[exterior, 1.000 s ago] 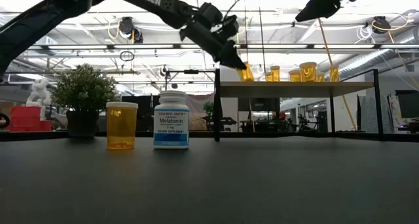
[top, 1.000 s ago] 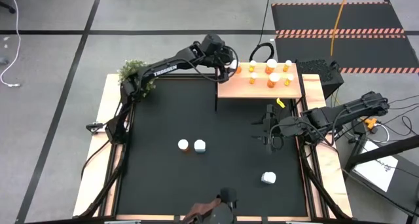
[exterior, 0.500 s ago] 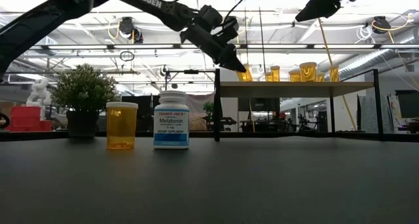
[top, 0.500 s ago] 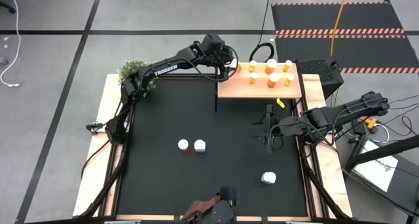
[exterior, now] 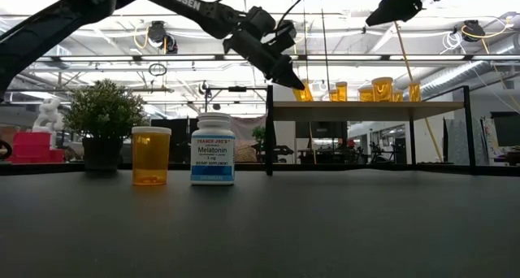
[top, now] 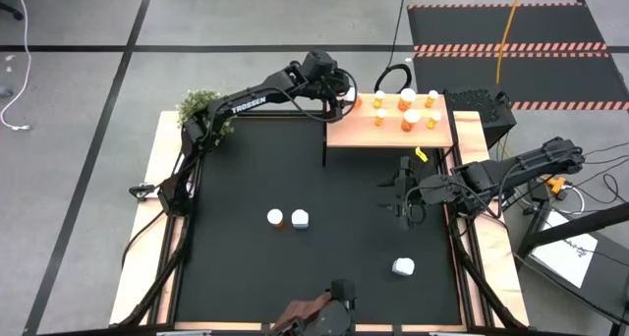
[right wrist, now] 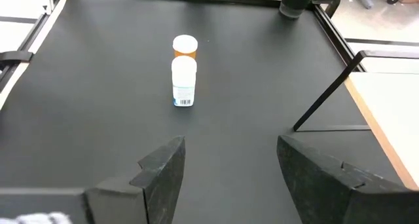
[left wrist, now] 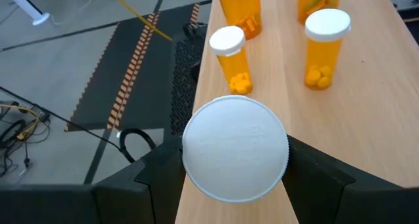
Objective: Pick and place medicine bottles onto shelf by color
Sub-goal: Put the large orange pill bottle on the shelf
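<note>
Between the left end effector's (left wrist: 234,168) fingers (left wrist: 147,178): a white-capped amber bottle (left wrist: 234,157), cap facing the wrist camera, fingers closed against its two sides. High view puts this left end effector (top: 347,98) at the shelf's (top: 432,135) far-left corner as seen from above, bottle over the wood top; whether the base rests on the shelf, cannot tell

Just beyond the held bottle on the shelf: a small amber bottle (left wrist: 230,59) with pills at its bottom, and beside it a wider amber bottle (left wrist: 322,47), both upright, white caps. Farther past them, two more amber bottles cut off by the frame edge. Low view shows the row of amber bottles (exterior: 382,89) standing on the shelf top (exterior: 370,106), left end effector (exterior: 286,71) at its left end

Right end effector (top: 404,200) hovers above the desk (top: 344,238), well apart from the shelf, fingers (right wrist: 163,168) spread wide, nothing between them. Ahead of it, upright and touching or nearly so: white bottle (right wrist: 183,81) with label, amber bottle (right wrist: 185,47) just behind. Low view: same pair side by side, amber bottle (exterior: 151,154) and white Melatonin-labelled bottle (exterior: 213,148). Another white bottle (top: 403,267) sits on the desk nearer the front edge, apart from the right end effector

Farthest: potted plant (top: 201,108) at the desk's back-left corner
</note>
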